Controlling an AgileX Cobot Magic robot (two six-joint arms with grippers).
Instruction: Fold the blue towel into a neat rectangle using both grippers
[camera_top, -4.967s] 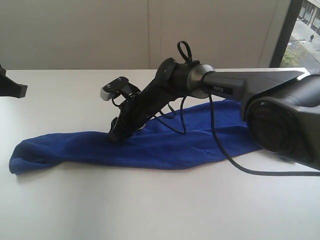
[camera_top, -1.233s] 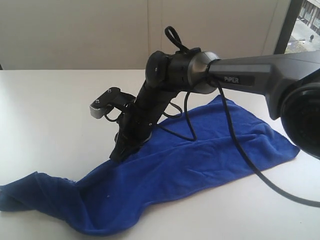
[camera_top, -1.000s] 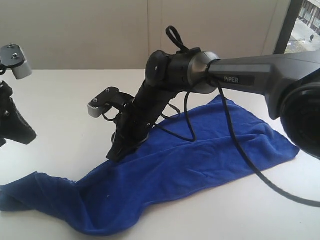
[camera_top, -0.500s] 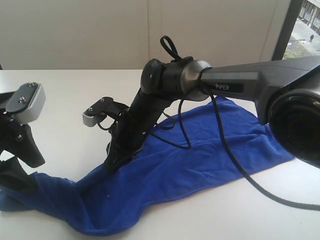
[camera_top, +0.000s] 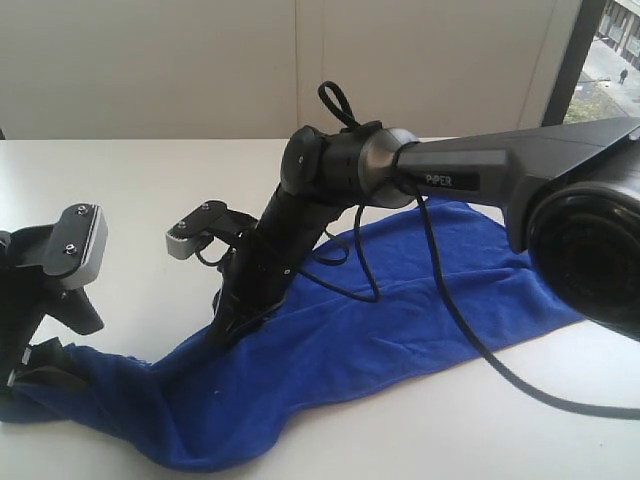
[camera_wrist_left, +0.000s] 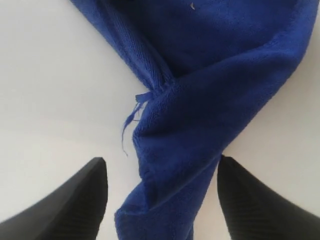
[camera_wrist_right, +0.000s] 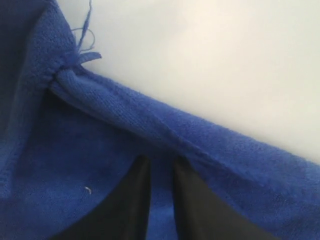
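The counter (camera_top: 120, 180) carries the towel (camera_top: 400, 310), which a few seconds ago was one long strip. Now it is dragged askew, its broad part behind the right claw (camera_wrist_right: 161, 200) and a twisted tail running out to the other arm. The right claw has shifted sideways and is part open over the towel, with nothing pinched. The bigger change is the left claw (camera_wrist_left: 160, 167). It has swung in, dropped low and thrown its jaws wide, so the tail now lies between them, not yet gripped. A loose thread (camera_wrist_left: 129, 120) hangs just ahead of it. To my eye it is about to close, giving that arm a hold for the fold.
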